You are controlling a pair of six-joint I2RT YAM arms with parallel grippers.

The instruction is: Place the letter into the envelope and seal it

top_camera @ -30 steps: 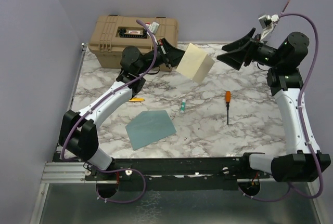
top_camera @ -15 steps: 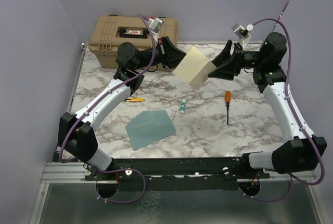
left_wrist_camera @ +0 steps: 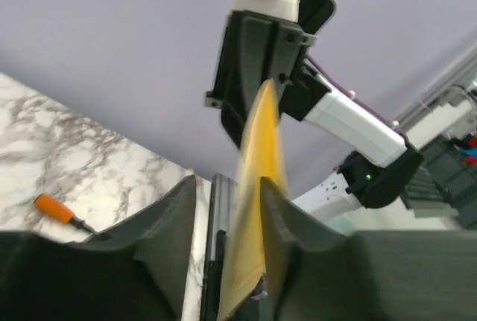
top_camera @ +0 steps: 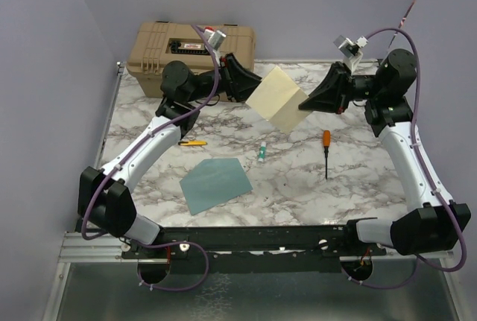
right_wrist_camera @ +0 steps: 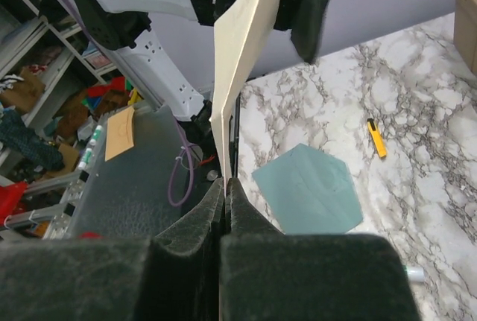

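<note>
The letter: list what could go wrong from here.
1. The right jaws pinch the letter only at one edge, in mid-air; it could pivot or slip and drop onto the table.
2. The left jaws stand only slightly apart around its other edge; pulling back may drag it out of the right grip.
3. The envelope lies flat and unheld; pushing the letter in could slide it away.
</note>
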